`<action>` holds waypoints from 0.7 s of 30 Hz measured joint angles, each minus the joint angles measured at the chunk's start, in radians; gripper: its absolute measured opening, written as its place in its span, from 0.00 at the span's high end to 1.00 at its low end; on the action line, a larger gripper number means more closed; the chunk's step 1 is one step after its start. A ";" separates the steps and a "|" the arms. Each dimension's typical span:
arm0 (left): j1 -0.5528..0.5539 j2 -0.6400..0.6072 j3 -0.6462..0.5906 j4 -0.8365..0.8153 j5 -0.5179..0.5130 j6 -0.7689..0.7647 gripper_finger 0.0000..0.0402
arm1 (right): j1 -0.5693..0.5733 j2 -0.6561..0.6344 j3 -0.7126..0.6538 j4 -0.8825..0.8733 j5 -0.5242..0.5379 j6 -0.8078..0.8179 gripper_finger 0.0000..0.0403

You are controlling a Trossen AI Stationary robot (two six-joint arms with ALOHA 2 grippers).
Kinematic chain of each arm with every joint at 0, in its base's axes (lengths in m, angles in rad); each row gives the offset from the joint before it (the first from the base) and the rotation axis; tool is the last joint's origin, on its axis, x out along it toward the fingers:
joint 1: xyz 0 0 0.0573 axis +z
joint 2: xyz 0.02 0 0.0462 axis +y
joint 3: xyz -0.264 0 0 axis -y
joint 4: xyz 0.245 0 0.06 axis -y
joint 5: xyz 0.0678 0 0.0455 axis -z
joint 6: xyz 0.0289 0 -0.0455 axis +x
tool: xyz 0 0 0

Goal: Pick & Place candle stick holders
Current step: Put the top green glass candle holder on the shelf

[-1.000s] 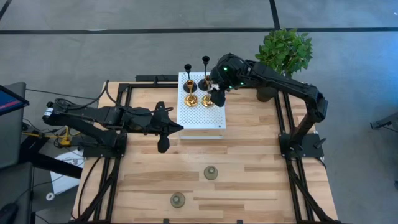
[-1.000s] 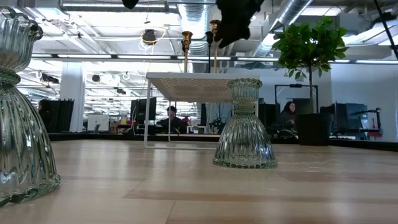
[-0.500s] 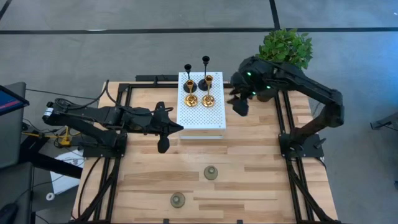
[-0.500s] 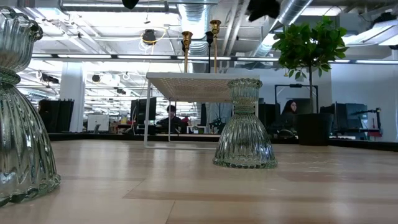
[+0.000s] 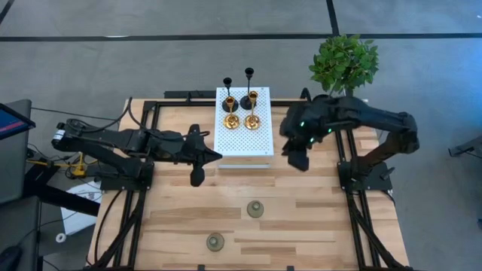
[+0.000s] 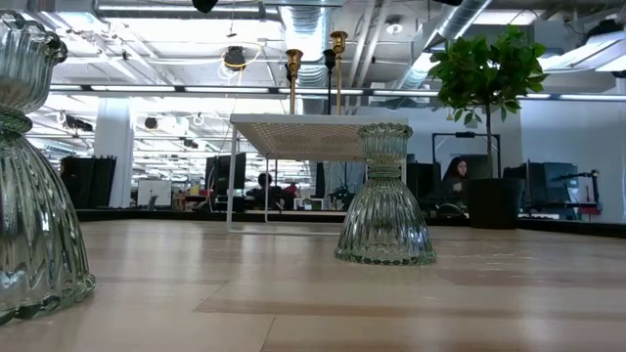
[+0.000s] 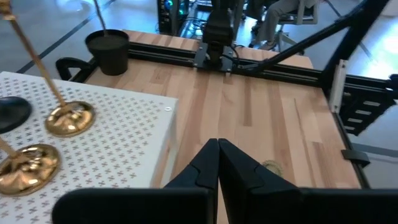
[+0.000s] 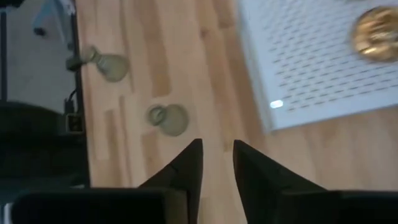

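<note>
Hovering over bare worktop just right of the white stand, the right tool had its fingers slightly parted, holding nothing. The left tool, fingers pressed together, hung at the stand's left edge. Two black holders and two gold holders stood at the stand's far end; two grey-green holders sat well apart on open near worktop.
</note>
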 joint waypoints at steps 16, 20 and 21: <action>-0.139 -0.014 -0.001 -0.001 0.001 0.000 0.98 | 0.252 0.302 -0.001 0.004 -0.006 0.169 0.81; -0.150 -0.014 -0.001 -0.001 0.000 0.000 0.98 | 0.279 0.387 0.000 0.003 -0.115 0.169 0.82; -0.152 -0.014 -0.001 -0.001 0.000 0.000 0.98 | 0.285 0.402 -0.001 0.000 -0.149 0.167 0.82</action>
